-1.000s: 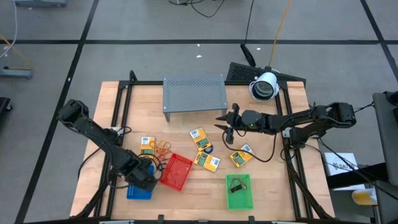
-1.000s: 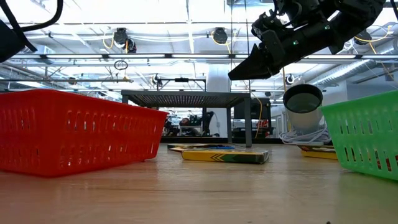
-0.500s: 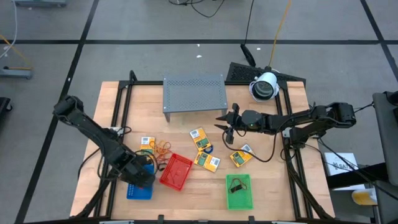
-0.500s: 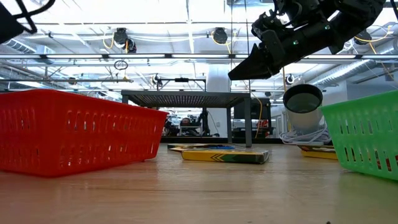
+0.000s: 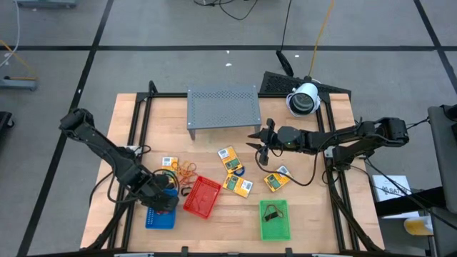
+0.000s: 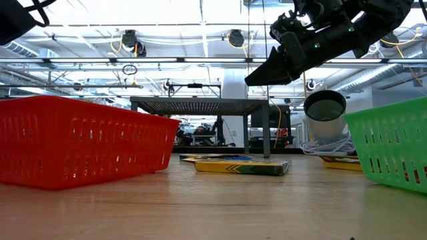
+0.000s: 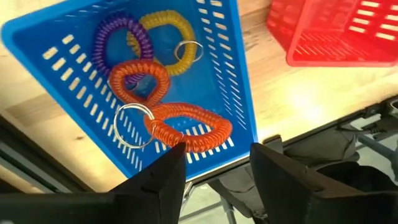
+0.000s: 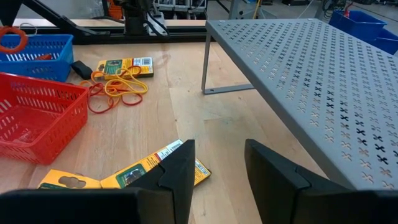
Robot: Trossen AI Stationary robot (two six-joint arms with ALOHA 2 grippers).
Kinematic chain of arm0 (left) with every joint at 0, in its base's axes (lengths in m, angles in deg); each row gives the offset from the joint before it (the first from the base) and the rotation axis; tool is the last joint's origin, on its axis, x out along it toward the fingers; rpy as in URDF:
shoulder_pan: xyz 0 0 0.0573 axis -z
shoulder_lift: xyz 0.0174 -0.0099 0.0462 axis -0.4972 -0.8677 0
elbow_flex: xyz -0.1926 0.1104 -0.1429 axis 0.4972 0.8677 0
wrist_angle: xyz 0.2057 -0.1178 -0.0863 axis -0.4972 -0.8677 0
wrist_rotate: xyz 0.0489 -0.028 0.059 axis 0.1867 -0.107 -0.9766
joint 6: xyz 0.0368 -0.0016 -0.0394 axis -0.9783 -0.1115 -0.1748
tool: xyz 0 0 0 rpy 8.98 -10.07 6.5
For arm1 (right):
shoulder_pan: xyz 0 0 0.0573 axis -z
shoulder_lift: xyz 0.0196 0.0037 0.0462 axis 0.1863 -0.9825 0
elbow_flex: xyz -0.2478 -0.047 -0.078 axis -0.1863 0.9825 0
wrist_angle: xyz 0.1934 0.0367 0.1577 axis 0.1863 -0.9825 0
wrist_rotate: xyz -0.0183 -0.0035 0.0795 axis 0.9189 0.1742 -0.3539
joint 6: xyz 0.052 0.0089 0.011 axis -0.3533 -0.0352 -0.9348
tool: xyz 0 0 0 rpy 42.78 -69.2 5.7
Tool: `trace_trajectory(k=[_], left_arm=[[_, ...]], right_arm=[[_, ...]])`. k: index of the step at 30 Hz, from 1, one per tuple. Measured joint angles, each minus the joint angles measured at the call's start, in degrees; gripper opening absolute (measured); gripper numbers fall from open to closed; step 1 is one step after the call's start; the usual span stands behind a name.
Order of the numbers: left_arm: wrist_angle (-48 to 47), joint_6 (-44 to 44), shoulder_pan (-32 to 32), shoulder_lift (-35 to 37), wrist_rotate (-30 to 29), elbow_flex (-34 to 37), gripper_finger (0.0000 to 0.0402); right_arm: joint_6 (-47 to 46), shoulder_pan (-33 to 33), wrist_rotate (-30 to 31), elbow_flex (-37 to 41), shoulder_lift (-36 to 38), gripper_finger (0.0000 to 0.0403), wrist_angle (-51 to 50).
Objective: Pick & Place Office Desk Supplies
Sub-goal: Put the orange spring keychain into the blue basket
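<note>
Left gripper [image 7: 214, 168] has risen, fingers parted, over blue tray [image 7: 236, 93].

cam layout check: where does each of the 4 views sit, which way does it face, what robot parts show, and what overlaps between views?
High: overhead, straight down on the table; both arms show.
Low: table-top height, level across; red tray, green tray, right gripper above.
Left wrist: over the blue tray holding coil bands; own open fingers.
Right wrist: facing the grey rack and yellow packets; own open fingers.
Shared: the red tray shows in all four.
</note>
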Motion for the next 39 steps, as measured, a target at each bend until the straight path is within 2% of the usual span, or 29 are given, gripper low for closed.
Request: trace_trajectory(k=[2,6,21,30,32,37,39], left_arm=[[0.38,-0.35,0.00,0.00,-0.46,0.00,0.0188],[1.68,-1.50,0.27,0.00,-5.59,-0.02,0.0188],[0.38,3.35,0.13,-0.22,-0.42,0.02,0.0189],[1.03,2.02,0.11,-0.22,-3.54,0.01,0.0189],[1.03,1.79,0.13,-0.22,-3.78,0.02,0.0189],[0.79,1.02,0.11,-0.22,-4.92,0.02,0.0189],[0.79,-0.49,0.11,-0.22,-6.18,0.02,0.0189]], right_arm=[[0.00,0.00,0.00,0.00,0.00,0.0132,-0.01],[0.00,-0.01,0.00,0.00,0.00,0.0132,-0.03],[0.00,-0.01,0.00,0.00,0.00,0.0132,-0.23],[-2.18,-0.02,-0.33,0.00,0.00,0.0132,1.76],[-3.74,0.00,-3.25,0.00,0.00,0.0132,4.38],[-7.58,-1.30,-20.22,0.02,-1.25,0.0132,18.01],[-7.71,-3.05,-24.03,0.02,-2.91,0.0132,24.01]])
